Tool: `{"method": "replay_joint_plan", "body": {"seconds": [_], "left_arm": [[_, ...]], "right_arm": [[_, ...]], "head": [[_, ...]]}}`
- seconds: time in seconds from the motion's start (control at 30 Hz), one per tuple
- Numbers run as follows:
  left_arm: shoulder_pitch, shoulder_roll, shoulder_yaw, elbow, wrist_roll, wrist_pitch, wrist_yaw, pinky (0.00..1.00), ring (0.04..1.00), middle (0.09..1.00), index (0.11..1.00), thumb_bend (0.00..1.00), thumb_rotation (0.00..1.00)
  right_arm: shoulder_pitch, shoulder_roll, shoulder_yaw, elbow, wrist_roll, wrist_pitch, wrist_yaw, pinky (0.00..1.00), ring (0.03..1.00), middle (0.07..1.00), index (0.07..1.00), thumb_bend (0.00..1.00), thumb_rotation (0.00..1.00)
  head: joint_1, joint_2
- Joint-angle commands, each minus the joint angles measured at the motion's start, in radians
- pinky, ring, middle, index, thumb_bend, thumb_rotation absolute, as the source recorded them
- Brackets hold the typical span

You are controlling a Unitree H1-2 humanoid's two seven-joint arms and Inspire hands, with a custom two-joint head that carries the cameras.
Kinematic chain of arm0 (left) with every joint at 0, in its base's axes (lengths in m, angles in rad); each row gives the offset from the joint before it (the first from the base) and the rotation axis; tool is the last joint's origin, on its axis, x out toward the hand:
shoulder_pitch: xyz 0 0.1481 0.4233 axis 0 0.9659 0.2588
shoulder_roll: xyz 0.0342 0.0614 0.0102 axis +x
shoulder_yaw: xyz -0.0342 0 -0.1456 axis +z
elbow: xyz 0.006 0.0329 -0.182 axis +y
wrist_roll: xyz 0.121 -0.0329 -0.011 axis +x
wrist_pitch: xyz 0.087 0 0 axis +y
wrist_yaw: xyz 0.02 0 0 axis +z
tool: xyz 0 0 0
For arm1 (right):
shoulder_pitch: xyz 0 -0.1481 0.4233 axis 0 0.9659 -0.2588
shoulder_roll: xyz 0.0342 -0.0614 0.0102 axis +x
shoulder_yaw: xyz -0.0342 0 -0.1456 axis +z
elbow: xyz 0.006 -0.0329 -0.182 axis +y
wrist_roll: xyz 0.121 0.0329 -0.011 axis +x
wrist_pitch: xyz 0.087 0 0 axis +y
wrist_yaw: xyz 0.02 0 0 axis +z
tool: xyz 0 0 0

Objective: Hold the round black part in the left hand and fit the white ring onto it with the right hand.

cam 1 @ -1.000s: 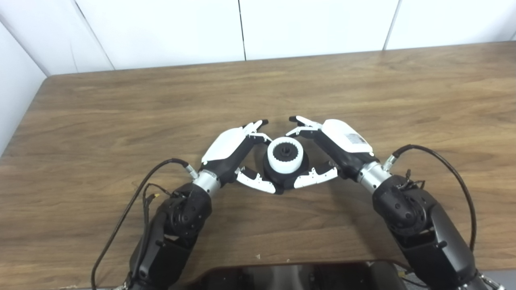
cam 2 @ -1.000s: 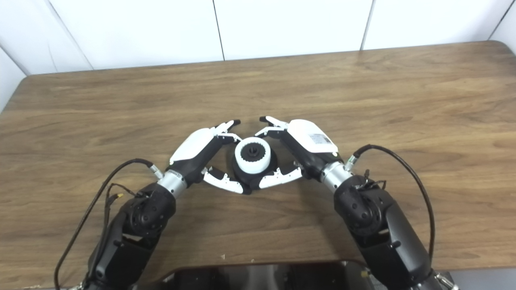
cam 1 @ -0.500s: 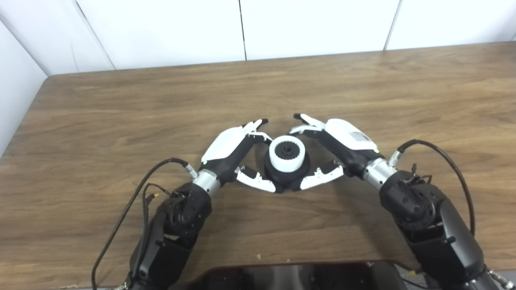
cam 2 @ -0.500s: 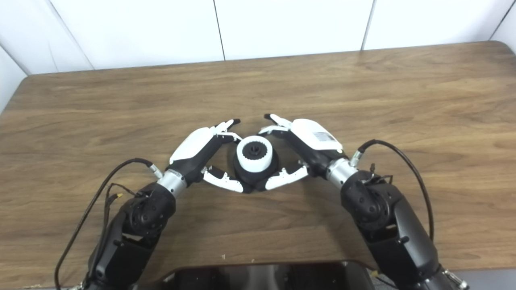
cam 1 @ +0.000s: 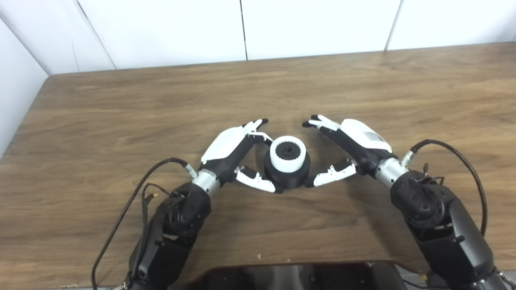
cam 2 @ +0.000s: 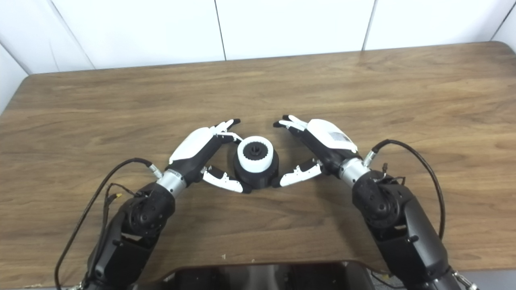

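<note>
The round black part (cam 1: 297, 180) stands on the wooden table (cam 1: 363, 80) near the middle. The white ring (cam 1: 279, 156) sits on top of it, around a toothed black hub. My left hand (cam 1: 231, 149) is open and cups the part from the left, with its fingertips by the ring and its thumb against the base's front. My right hand (cam 1: 356, 143) is open to the right of the part, with a gap between them. Only its thumb tip lies close to the base.
The table's left edge (cam 1: 24, 121) and a white panelled wall (cam 1: 242, 28) bound the table. A dark part of my body (cam 1: 290, 276) lies at the bottom edge. Cables (cam 1: 455, 157) loop from both wrists.
My right hand has drawn away to the right from the ring and part, its fingers still spread. My left hand and the part with its ring have stayed still.
</note>
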Motion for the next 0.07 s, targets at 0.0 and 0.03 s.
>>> {"method": "replay_joint_plan", "body": {"seconds": [0.0,0.03], "left_arm": [[-0.044,0.010,0.008,-0.027,-0.009,-0.027,0.020,1.00,1.000,1.000,0.606,0.99,0.36],[-0.043,0.010,0.008,-0.027,-0.009,-0.027,0.020,1.00,1.000,1.000,0.607,0.99,0.36]], "right_arm": [[-0.018,-0.011,-0.020,0.000,-0.001,0.009,-0.020,0.91,0.943,0.978,0.913,1.00,0.46],[-0.017,-0.011,-0.021,0.002,0.001,0.006,-0.022,0.90,0.940,0.977,0.911,1.00,0.46]], "head": [[0.000,0.001],[0.000,0.000]]}}
